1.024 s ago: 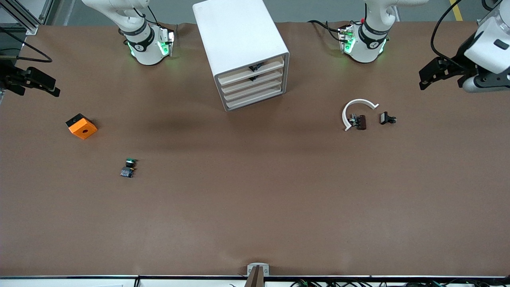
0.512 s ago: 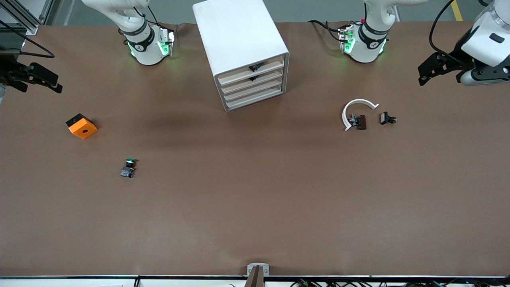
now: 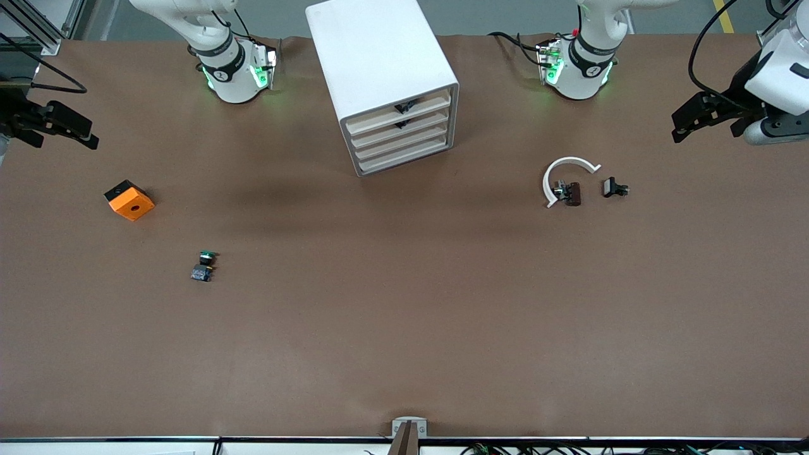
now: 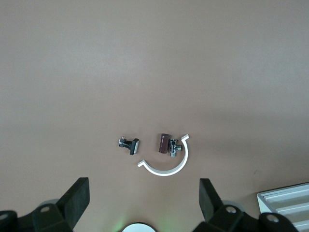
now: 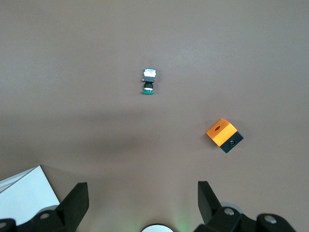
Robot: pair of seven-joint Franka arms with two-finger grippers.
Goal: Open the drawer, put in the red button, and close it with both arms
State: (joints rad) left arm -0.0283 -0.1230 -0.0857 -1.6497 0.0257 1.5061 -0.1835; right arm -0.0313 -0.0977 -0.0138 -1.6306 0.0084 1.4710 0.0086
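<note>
The drawer (image 3: 402, 123) is seen shut in the cabinet (image 3: 383, 82). Left tool (image 3: 695, 118) and right tool (image 3: 60, 126) are held agape over the table (image 3: 404, 328) ends.

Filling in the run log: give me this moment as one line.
drawer shut | red button on table | left gripper open over left arm's end | right gripper open over right arm's end

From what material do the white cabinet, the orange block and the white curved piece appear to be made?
The white cabinet looks like smooth matte plastic or coated board: even white faces, rounded edges. Its drawers are cream, possibly plastic. The orange block seems matte plastic, uniform in colour with a round hole and a black side. The white curved piece looks like thin rigid plastic; it keeps an open arc.
</note>
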